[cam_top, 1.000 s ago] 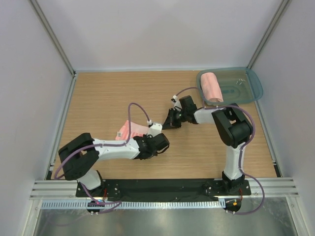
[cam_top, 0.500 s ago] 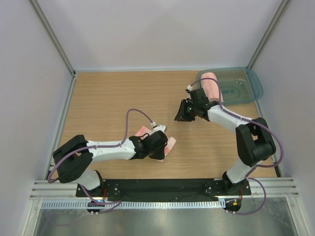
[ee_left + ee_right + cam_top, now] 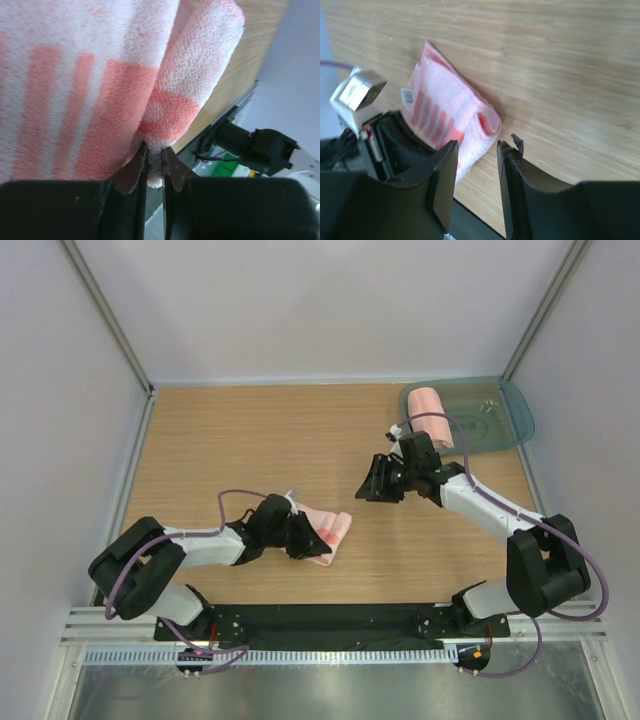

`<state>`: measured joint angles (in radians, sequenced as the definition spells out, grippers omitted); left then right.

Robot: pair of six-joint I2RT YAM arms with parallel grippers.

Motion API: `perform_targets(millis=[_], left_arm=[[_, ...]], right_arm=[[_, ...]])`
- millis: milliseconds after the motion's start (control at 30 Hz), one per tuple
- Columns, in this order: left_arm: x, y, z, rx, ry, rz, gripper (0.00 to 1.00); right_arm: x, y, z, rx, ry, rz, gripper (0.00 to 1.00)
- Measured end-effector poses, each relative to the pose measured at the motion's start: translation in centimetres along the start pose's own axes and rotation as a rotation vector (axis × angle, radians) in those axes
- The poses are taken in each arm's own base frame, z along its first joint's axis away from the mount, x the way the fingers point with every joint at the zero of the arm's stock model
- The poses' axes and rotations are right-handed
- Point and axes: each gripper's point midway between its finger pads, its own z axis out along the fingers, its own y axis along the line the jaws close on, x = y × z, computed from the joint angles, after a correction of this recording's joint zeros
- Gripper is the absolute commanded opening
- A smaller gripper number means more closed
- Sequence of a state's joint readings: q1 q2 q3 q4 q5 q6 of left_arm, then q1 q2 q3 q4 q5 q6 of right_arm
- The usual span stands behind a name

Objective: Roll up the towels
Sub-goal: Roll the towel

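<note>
The smaller striped towel point(image 3: 331, 529) lies partly folded over on the wooden table point(image 3: 220, 440), right of my left gripper point(image 3: 300, 543). In the left wrist view the left gripper point(image 3: 154, 150) is shut on that towel's point(image 3: 100, 90) near edge, terry pinched between the pads. The right gripper point(image 3: 372, 483) hovers up and to the right of it, open and holding nothing. The right wrist view shows its jaws point(image 3: 477, 145) apart above the striped towel's point(image 3: 447, 107) folded end, with the left gripper point(image 3: 385, 145) behind it. The larger plain towel point(image 3: 432, 412) lies rolled in the tray.
A translucent teal tray point(image 3: 515, 412) sits at the table's far right corner. White walls with metal rails point(image 3: 130, 480) close in the table on the left, back and right. A black base plate point(image 3: 330, 625) runs along the near edge.
The left gripper has moved slightly right, dragging the striped towel right and nearer. The right gripper moved right, away from the towel, and its jaws opened.
</note>
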<state>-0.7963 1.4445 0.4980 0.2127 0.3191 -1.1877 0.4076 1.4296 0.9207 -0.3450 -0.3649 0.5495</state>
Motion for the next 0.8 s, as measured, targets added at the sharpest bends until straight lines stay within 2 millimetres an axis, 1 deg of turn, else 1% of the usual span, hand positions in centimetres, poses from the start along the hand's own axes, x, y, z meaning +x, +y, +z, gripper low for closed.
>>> perform_targets(millis=[100, 200, 367, 500, 600, 800], left_arm=[[-0.3, 0.2, -0.1, 0.079, 0.024, -0.133, 0.0], [-0.2, 0.8, 0.2, 0.122, 0.053, -0.238, 0.0], [-0.3, 1.0, 0.1, 0.157, 0.07, -0.331, 0.0], [-0.7, 1.5, -0.3, 0.172, 0.07, -0.397, 0.0], [-1.2, 2.2, -0.7, 0.19, 0.071, -0.461, 0.0], [-1.7, 1.9, -1.1, 0.265, 0.072, -0.456, 0.0]], right_arm=[[1.8, 0.8, 0.0, -0.088, 0.028, 0.017, 0.47], [3.4, 1.3, 0.4, -0.142, 0.064, 0.024, 0.49], [6.2, 2.6, 1.5, -0.21, 0.117, 0.0, 0.52], [7.9, 3.0, 2.7, -0.239, 0.148, -0.014, 0.53], [8.6, 2.8, 3.5, -0.242, 0.165, -0.015, 0.53], [9.0, 2.7, 5.0, -0.253, 0.169, -0.018, 0.55]])
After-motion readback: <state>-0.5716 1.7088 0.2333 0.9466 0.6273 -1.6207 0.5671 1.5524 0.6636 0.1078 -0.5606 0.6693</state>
